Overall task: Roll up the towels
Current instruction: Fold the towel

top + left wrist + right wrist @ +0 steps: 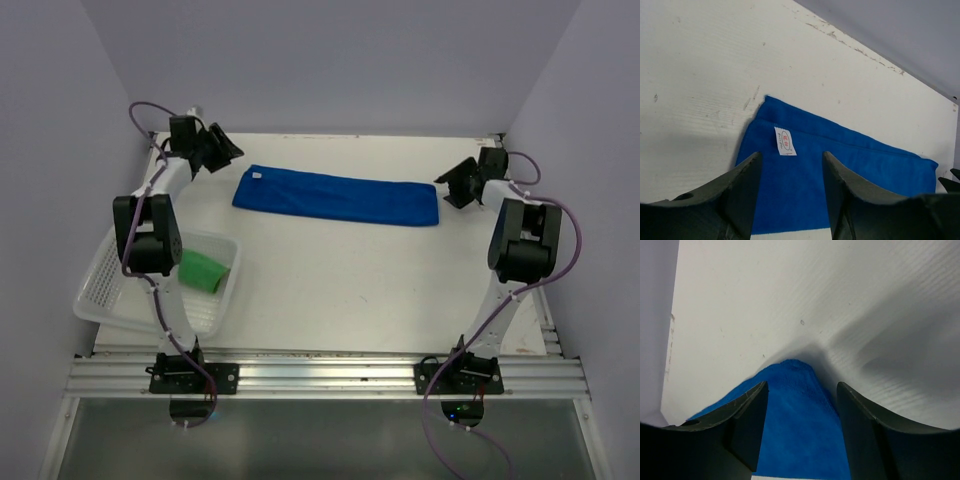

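While both arms reach to the far half of the white table (350, 290), the blue towel (337, 197) lies flat there, folded into a long strip running left to right. A white label (785, 141) sits near its left end.

Left gripper (216, 150): at the strip's left end. In the left wrist view its two dark fingers (745, 200) stand apart with nothing between them, and the labelled end of the blue towel (865, 175) shows in the gap. I cannot tell whether the tips touch the cloth.

Right gripper (460, 184): just beside the strip's right end. In the right wrist view the fingers (747, 420) are spread, holding nothing. A corner of the blue towel (800, 435) points up through the gap, with finger shadows on the table beyond it. Contact not resolvable.

Green towel (203, 271): a compact bundle inside the white perforated basket (100, 290), which sits at the table's near-left edge. The left arm crosses over the basket and hides part of it. Both grippers are well apart from the green towel.
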